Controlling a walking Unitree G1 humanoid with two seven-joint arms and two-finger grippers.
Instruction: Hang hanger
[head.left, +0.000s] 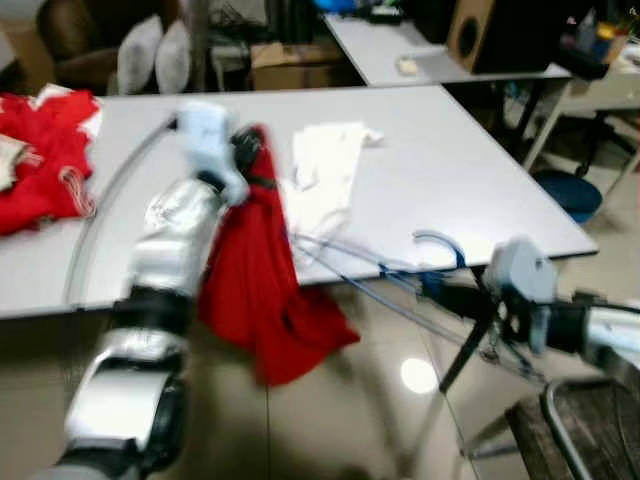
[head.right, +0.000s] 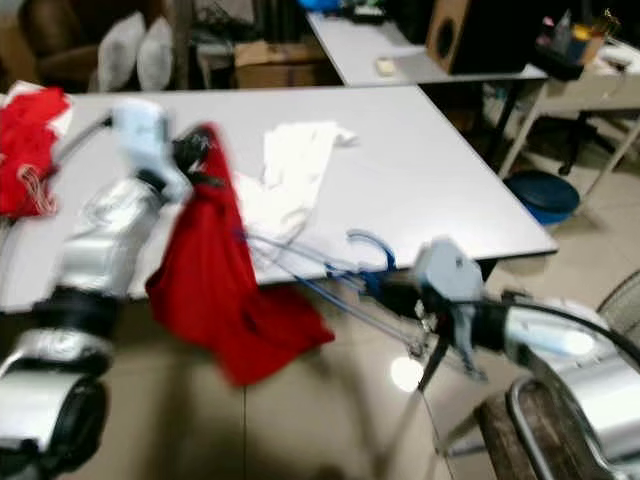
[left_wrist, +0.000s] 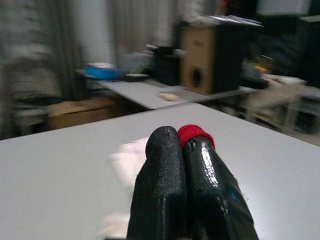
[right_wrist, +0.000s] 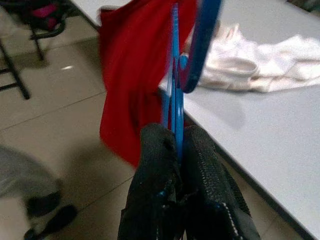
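Observation:
A red garment hangs off the front edge of the white table, held up by my left gripper, which is shut on its top; a bit of red cloth sticks out between the fingertips. My right gripper is shut on a blue wire hanger near its hook. The hanger's thin arms reach left toward the garment. The views are blurred.
A white garment lies on the table behind the red one. More red clothes are piled at the table's left end. A blue tub sits on the floor at right, a chair at bottom right.

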